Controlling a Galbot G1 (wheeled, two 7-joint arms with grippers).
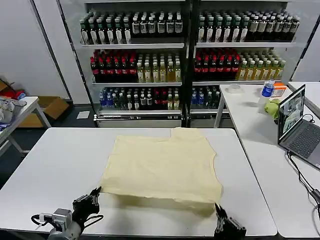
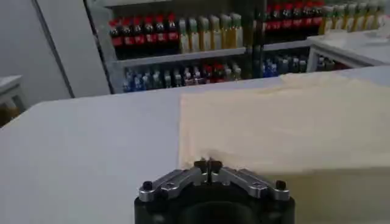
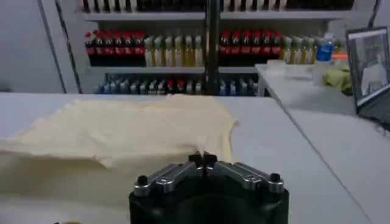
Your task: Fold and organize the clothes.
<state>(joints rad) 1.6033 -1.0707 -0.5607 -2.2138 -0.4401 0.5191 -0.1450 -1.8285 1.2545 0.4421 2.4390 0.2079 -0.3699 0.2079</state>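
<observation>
Head view: a pale cream-yellow T-shirt (image 1: 162,167) lies spread on the white table (image 1: 50,165), its near edge lifted off the table by the two grippers, one short sleeve poking out at the far side
T-shirt position: towards the far side of the table, with bare tabletop on every side but the far one
Landmark: all places below are given relative to the T-shirt
Left gripper (image 1: 89,202): at the near left corner of the T-shirt, raised above the table; in the left wrist view its fingertips (image 2: 208,165) are shut with the shirt's corner pinched between them
Right gripper (image 1: 222,217): at the near right corner; in the right wrist view (image 3: 205,161) its tips are likewise pressed together on the cloth, holding the corner up
Step in hand: as I judge it, an early fold of the near edge is under way and both grippers hold the cloth up, so the task is only partly done
Next move: probably both grippers must part their fingers and take hold of fresh points on the shirt for a further fold; the soft fabric will need an even pull from both sides to avoid wrinkling
Background: shelves of bottles (image 1: 150,50) beyond the T-shirt, a laptop (image 1: 297,125) on a side table to its right
</observation>
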